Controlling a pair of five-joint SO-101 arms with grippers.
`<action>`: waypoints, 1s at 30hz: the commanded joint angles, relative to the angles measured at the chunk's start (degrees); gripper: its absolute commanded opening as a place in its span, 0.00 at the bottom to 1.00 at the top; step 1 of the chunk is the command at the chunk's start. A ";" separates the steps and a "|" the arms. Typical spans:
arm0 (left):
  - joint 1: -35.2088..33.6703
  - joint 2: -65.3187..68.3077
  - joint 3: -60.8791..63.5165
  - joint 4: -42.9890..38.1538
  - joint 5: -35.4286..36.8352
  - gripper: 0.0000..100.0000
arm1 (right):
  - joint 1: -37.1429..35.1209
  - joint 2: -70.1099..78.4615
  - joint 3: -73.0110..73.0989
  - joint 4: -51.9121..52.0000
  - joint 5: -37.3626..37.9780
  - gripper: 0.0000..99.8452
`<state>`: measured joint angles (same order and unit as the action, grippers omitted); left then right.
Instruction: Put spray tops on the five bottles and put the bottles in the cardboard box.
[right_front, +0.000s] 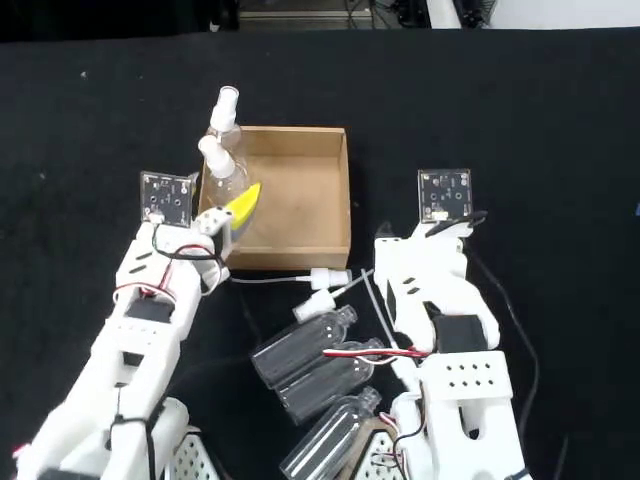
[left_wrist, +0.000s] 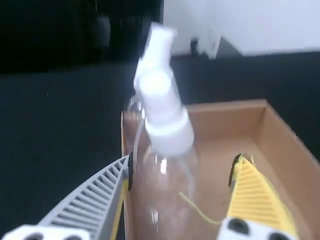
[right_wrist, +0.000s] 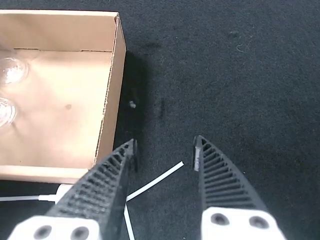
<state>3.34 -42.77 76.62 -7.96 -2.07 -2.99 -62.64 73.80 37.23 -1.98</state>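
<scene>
**Left fingers spread round a capped bottle standing in the box**

The left gripper (left_wrist: 184, 164) has its fingers apart. The grey finger (left_wrist: 100, 197) lies along one side of a clear bottle (left_wrist: 162, 185). The yellow finger (left_wrist: 255, 195) stands off the other side, with bare cardboard showing in the gap. The bottle is blurred, so the grey finger may be touching its wall or may be just short of it; I cannot tell which. The bottle stands upright with a white spray top (left_wrist: 160, 100) on its neck. It is inside the cardboard box (left_wrist: 280, 130), close against one side wall.

In the high view a second capped bottle (right_front: 225, 120) stands just behind the first along the same wall, toward the far corner of the box.

The right gripper (right_wrist: 165, 142) is partly open and holds nothing. Its fingers hang over the black table (right_wrist: 240, 75), just outside the box's near corner. A thin white tube (right_wrist: 155, 181) lies on the cloth below the gap between them. A loose spray head (right_wrist: 57, 194) lies beside the box's near wall.

Farther out in the high view, another loose head (right_front: 318, 303) lies on the table between the two arms, near the first one. Nearer the arm bases, three bare bottles (right_front: 325, 385) lie on their sides next to each other, with their open necks pointing toward the right arm.
</scene>
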 joint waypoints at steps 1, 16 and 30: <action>-0.22 -6.51 -5.85 16.53 0.53 0.31 | -0.62 -1.19 -0.48 -1.85 -0.09 0.17; 1.98 -7.91 -17.45 44.92 6.86 0.03 | -0.62 -1.19 -0.57 -1.85 -0.09 0.17; 2.68 -5.54 -22.02 45.27 6.77 0.03 | -0.62 -1.19 -0.57 -1.85 -0.09 0.17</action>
<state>4.57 -48.84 59.21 37.23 4.53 -2.99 -62.64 73.80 37.23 -1.98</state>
